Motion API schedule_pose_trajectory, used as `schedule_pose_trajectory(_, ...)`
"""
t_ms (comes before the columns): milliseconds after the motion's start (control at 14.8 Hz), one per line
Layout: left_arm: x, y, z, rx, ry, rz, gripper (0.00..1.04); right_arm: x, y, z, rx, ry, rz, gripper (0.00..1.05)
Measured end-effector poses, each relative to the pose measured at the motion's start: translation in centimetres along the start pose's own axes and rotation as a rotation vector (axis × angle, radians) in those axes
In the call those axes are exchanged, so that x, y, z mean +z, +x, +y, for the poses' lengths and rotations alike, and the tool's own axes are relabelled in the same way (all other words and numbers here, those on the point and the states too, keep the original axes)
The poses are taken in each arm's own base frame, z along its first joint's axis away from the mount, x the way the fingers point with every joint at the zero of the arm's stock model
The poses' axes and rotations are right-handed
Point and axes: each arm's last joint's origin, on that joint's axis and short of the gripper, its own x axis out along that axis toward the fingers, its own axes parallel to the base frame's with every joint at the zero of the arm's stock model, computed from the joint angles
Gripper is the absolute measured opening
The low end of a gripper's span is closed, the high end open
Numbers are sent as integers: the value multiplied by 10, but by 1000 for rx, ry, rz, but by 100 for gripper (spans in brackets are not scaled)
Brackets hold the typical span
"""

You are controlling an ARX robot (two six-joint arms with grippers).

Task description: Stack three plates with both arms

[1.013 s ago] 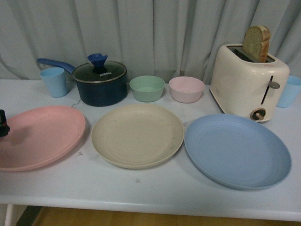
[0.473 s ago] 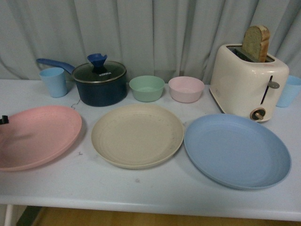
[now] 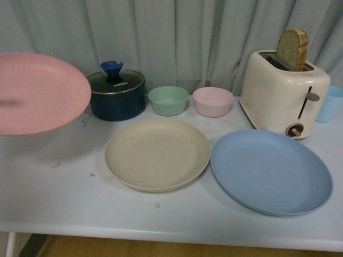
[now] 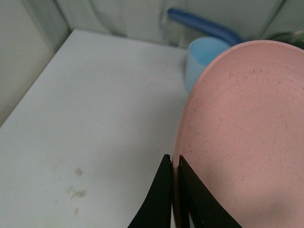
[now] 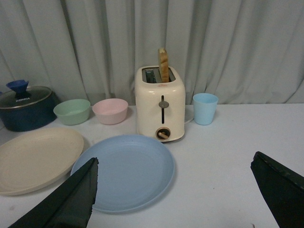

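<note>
**Pink plate (image 3: 40, 93) goes up**

We hold the pink plate by its rim with our left gripper (image 4: 175, 164). The two fingers pinch the edge tight so it does not slip. The plate hangs above the table (image 3: 64, 214), up and to the left of the beige plate (image 3: 157, 153). We think it will go on top of that one. The blue plate (image 3: 270, 171) lies flat just right of the beige plate. Our right gripper (image 5: 175, 159) waits on that side too, spread wide with nothing in it.

Black tapered wedge fingers (image 4: 156, 204): left pincer (image 4: 174, 159), right pincer (image 5: 174, 166).
</note>
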Motion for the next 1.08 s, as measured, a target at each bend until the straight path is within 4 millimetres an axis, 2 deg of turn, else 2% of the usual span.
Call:
schedule_pose_trajectory(68,8,-9,-19,-43,25,-36,2,0,0,0,0,0,0,98)
schedule_pose_trajectory(135,8,-13,-40,-98,48,-49,2,0,0,0,0,0,0,98)
schedule_pose_trajectory(203,-8,-11,-75,-178,83,-12,2,0,0,0,0,0,0,98)
schedule_pose_trajectory(270,-21,-4,-99,-216,108,7,2,0,0,0,0,0,0,98)
schedule_pose_trajectory(473,-43,15,-143,-248,140,31,2,0,0,0,0,0,0,98)
schedule_pose_trajectory(608,-54,32,-156,-230,122,48,2,0,0,0,0,0,0,98)
schedule_pose_trajectory(810,-73,48,-157,-192,78,86,2,0,0,0,0,0,0,98)
schedule_pose_trajectory(1080,-73,53,-161,-198,19,79,2,0,0,0,0,0,0,98)
